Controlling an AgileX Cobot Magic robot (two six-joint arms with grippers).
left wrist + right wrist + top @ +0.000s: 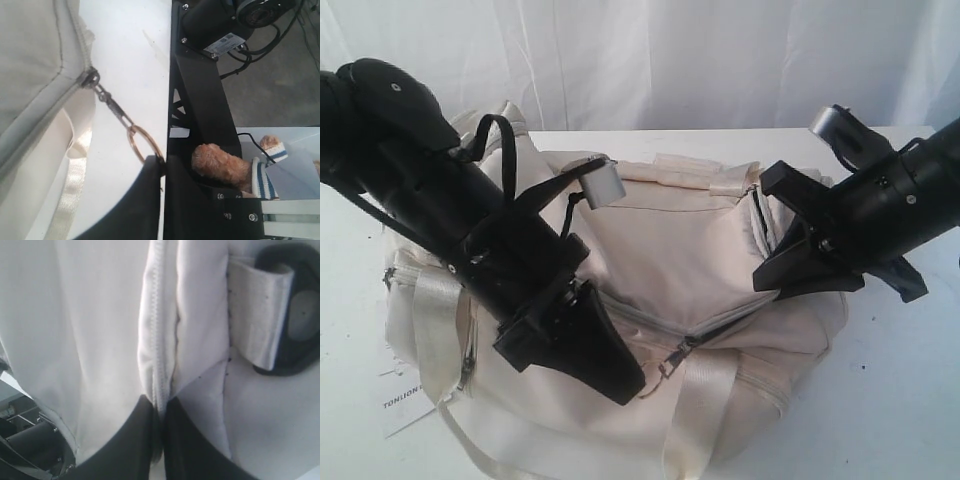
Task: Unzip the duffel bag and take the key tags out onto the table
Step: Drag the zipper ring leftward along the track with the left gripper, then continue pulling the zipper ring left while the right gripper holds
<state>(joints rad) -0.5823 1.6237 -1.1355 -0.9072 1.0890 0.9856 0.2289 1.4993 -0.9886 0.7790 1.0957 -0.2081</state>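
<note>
We see the large cream fabric duffel bag [670, 250] centred on the broad white table [910, 400]. To brace it, the right gripper [161, 410] is closed on the zipper seam [157, 340] at 3 o'clock. The left gripper [160, 167], at 6 o'clock, pinches the brass pull ring [142, 142] for unzipping. The key tags are unseen, presumably inside.

The exterior camera looked down at the duffel bag [670, 240] on the surface [900, 380], both arms in view. The wrist cameras looked along the left tool [159, 167] and right tool [161, 425], close against that bag's fabric.
</note>
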